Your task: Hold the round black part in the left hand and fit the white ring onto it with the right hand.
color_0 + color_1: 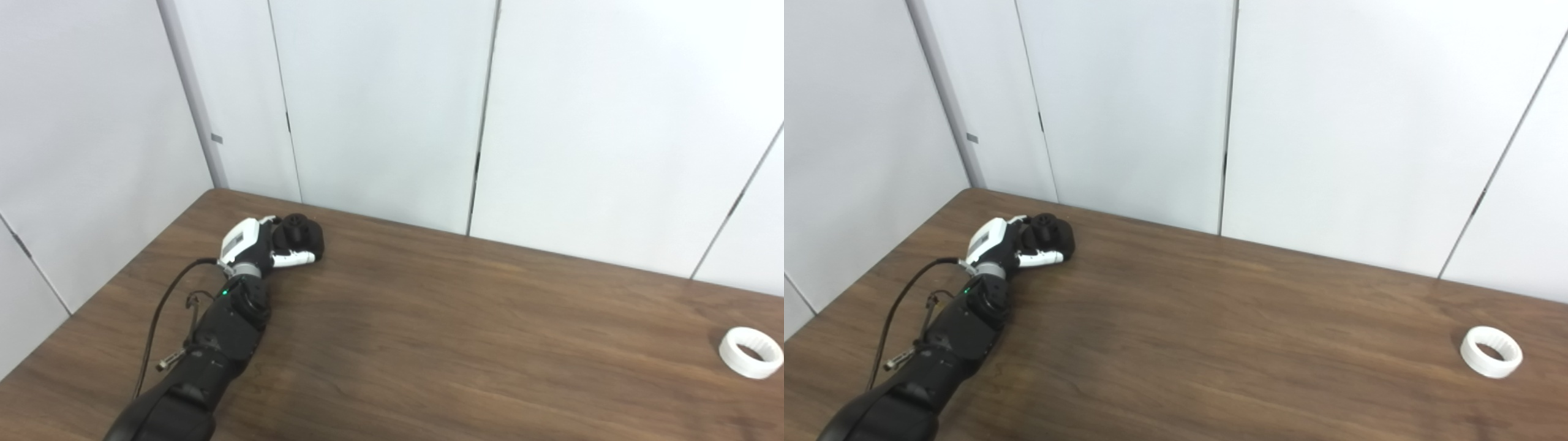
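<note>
Left hand gripping the black part, ring waiting far right.

The left hand is curling around the round black part, seemingly resting it on the desk for steadiness (contact unclear), while the white ring is lying flat, well apart, awaiting the unseen right hand.

Bright even light, soft shadows, slight blur, no glare.

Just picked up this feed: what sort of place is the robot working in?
Probably a lab or test cell rather than a workshop: a wood-grain table boxed in by plain white partition panels, with only the round black part in the left hand and a white ring.
</note>
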